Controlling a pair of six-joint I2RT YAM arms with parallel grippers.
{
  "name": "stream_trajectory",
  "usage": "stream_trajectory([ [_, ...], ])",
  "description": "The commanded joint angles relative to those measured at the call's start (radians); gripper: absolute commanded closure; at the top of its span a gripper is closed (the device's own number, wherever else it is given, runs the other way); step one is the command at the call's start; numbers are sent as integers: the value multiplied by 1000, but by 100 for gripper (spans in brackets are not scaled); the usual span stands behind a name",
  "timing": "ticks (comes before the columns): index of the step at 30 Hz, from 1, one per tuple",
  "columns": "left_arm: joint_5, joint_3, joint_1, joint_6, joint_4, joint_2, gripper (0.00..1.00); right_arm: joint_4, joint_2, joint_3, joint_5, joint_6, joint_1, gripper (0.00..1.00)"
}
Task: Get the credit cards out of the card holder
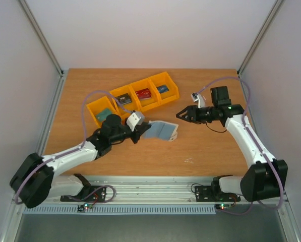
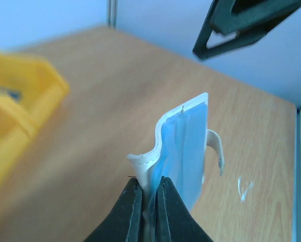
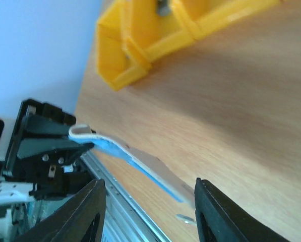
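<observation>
1. Four credit cards [image 1: 144,94] lie in the yellow bins [image 1: 155,104] near the far edge of the table [image 1: 205,146]: teal, dark grey, red and blue, one in each bin.
2. The card holder [image 1: 160,130] is held up over the middle of the table. No card shows in it.
3. The left claw [image 1: 140,128] is pinched tight on the holder's edge.
4. The right claw [image 1: 183,115] is part open with nothing in it, just beside the holder, toward the right edge.
5. I think the job is nearly done. Only passing the holder to the right claw and putting it down looks left.
</observation>
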Motion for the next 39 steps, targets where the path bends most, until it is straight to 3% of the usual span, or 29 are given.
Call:
stream_trajectory([
  [1,75,134,34,163,-5,-127,100,-60,-86,114,-112,-170,0,51],
  [7,22,300,48,177,-116,-224,100,-137,-148,305,-136,-311,0,48],
  [11,-26,416,88,49,-178,-229,100,-118,-137,417,-209,-317,3,47],
  [14,-69,461,101,-61,-216,-219,100,-130,-105,492,-131,-335,32,48],
  [20,-21,476,109,-83,-122,-203,100,-159,-15,617,-100,-373,57,48],
  [25,14,445,149,-95,11,-167,100,-238,77,730,30,-430,128,45],
  [39,128,394,171,-152,199,-152,100,-270,85,733,196,-462,166,53],
])
